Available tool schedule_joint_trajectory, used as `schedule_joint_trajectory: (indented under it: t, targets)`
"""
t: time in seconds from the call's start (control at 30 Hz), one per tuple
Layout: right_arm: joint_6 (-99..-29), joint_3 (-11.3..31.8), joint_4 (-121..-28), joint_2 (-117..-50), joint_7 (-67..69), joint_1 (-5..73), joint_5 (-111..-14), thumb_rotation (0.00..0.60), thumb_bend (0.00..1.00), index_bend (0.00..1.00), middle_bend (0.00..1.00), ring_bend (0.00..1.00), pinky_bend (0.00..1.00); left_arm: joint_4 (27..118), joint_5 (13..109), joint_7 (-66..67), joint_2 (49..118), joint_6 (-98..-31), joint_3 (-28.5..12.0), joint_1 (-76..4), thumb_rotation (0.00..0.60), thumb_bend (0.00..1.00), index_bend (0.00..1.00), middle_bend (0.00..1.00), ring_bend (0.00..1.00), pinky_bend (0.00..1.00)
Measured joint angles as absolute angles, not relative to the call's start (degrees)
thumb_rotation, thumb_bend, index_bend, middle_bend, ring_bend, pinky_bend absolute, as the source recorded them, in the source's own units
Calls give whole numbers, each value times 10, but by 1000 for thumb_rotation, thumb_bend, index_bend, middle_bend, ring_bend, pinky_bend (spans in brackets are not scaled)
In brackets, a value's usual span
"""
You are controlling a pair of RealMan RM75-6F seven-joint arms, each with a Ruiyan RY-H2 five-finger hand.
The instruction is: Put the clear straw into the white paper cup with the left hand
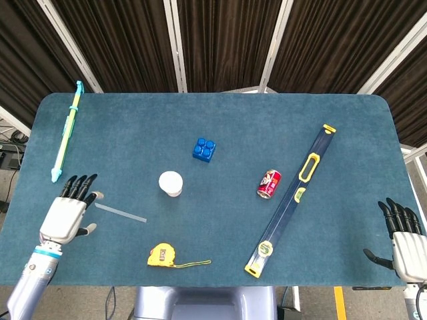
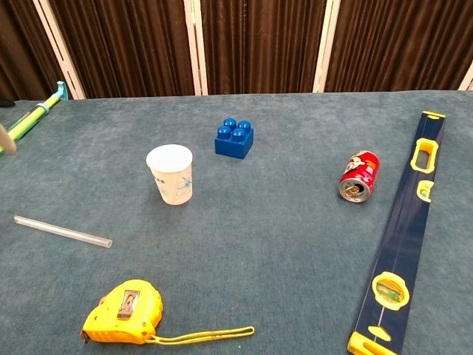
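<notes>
The clear straw (image 1: 120, 213) (image 2: 62, 231) lies flat on the blue table, left of the middle. The white paper cup (image 1: 171, 183) (image 2: 171, 174) stands upright a little to its right and further back. My left hand (image 1: 67, 213) hovers just left of the straw's near end, fingers spread and holding nothing; only a fingertip shows at the left edge of the chest view. My right hand (image 1: 403, 237) is at the table's front right corner, fingers apart and empty.
A yellow tape measure (image 1: 163, 255) lies in front of the straw. A blue block (image 1: 204, 149) sits behind the cup. A red can (image 1: 269, 184) and a long blue level (image 1: 292, 199) lie to the right. A green-yellow stick (image 1: 67, 131) runs along the far left.
</notes>
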State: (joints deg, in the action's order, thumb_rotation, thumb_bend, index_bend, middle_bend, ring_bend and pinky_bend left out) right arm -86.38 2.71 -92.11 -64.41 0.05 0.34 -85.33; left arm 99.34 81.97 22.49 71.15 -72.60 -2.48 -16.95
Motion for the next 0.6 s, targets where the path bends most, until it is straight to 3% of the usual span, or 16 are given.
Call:
schedule_joint_trajectory:
  t: [0.6]
  targets:
    - [-862,28,-922,-643,1,4,-851,600,87,0,0,0,0,885,712,304,814,-611,-39,-240,600,319,483,0,0,0]
